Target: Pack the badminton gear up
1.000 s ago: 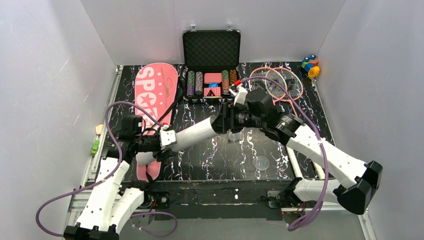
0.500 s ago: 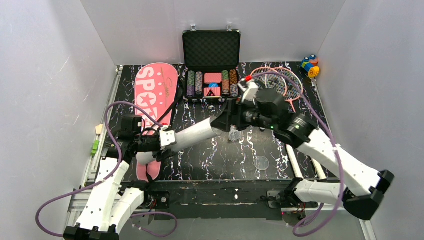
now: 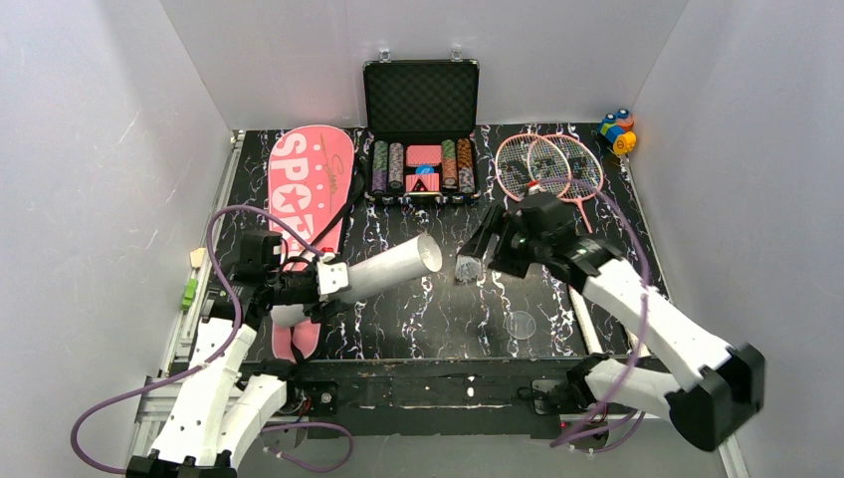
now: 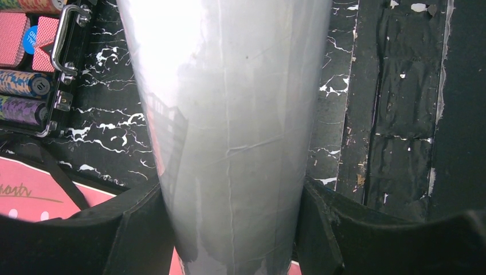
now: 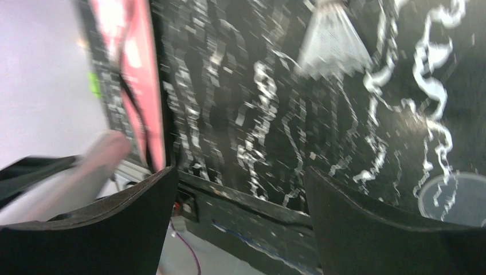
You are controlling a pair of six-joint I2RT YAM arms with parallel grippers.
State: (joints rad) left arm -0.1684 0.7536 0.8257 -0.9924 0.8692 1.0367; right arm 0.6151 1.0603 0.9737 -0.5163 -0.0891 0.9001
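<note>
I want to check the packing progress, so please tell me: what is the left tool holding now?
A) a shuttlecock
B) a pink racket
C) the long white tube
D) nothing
C: the left tool has its two fingers closed against both sides of the white tube, which sticks out in front of it.
</note>
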